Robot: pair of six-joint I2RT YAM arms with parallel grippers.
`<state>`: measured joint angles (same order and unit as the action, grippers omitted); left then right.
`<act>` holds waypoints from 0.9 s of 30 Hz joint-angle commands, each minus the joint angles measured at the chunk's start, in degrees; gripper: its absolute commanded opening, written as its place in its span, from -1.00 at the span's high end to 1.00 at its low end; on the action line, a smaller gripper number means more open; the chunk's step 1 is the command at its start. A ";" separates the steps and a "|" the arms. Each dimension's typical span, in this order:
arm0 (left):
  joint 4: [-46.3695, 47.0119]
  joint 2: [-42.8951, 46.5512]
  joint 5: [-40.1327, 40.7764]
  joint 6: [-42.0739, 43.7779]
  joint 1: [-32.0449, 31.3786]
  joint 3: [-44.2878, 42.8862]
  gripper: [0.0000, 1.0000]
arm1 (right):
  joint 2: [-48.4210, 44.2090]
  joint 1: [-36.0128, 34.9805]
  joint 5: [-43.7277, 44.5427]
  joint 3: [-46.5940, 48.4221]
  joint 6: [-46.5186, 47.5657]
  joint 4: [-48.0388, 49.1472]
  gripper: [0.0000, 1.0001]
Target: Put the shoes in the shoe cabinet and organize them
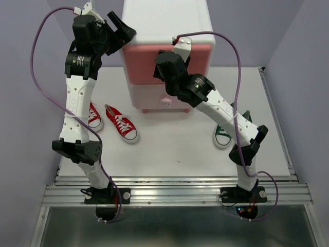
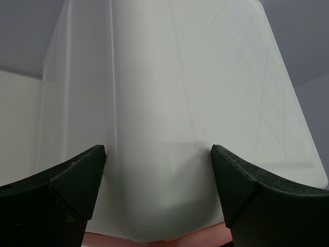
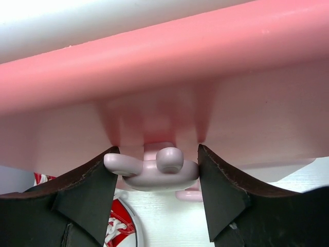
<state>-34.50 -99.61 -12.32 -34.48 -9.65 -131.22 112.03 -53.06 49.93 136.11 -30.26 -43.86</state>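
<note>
The move ahead seems to turn on the knob (image 3: 154, 172) of the cabinet's (image 1: 164, 20) upper drawer (image 1: 149, 62). It sits right between the fingers of the right gripper (image 3: 158, 152), with its long axis running sideways along the drawer front, so a pull would come straight out from the cabinet face. The black pads stand on either side of the knob, touching it or nearly so; I cannot tell whether they are actually clamped. The left gripper (image 2: 158, 150) is spread wide across the cabinet's rounded top left corner, looking set to brace it. The cabinet is smooth, glossy white plastic with soft edges, and the knob is a pale lobed bunny shape. None of the shoes is inside yet. The red shoes (image 1: 121, 123), canvas with white laces, lie on the table (image 1: 169, 149) in front of the cabinet to its left. A green shoe (image 1: 223, 135) lies in front to its right, half hidden by the right arm.
</note>
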 commanded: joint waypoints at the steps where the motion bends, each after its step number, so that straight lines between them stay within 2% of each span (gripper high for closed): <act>1: -8.13 -0.49 -1.92 3.89 -1.34 2.11 -0.82 | -3.48 -1.26 0.43 -1.81 -2.70 1.50 0.70; 6: -8.21 -1.11 -1.40 3.45 -1.60 2.20 -0.82 | -7.34 -4.50 -2.90 -5.93 -4.37 -1.75 0.94; 11: -8.91 -1.55 0.18 3.02 -1.95 2.02 -0.81 | -12.35 -9.16 -4.05 -11.12 -7.35 -5.27 0.99; 19: -8.57 0.65 3.35 1.52 -3.09 6.41 -0.81 | -19.56 -16.19 -6.86 -18.42 -12.97 -6.76 0.99; 25: -9.00 0.21 5.28 1.26 -3.62 5.98 -0.81 | -23.08 -19.45 -12.66 -20.10 -17.19 -10.81 0.99; 27: -9.53 0.12 6.59 1.08 -3.97 5.54 -0.81 | -24.13 -21.38 -14.59 -20.88 -22.01 -12.30 0.99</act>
<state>-32.14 -97.69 -6.48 -35.79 -11.57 -127.46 91.31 -70.48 43.83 115.98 -41.08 -55.88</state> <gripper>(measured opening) 0.909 0.641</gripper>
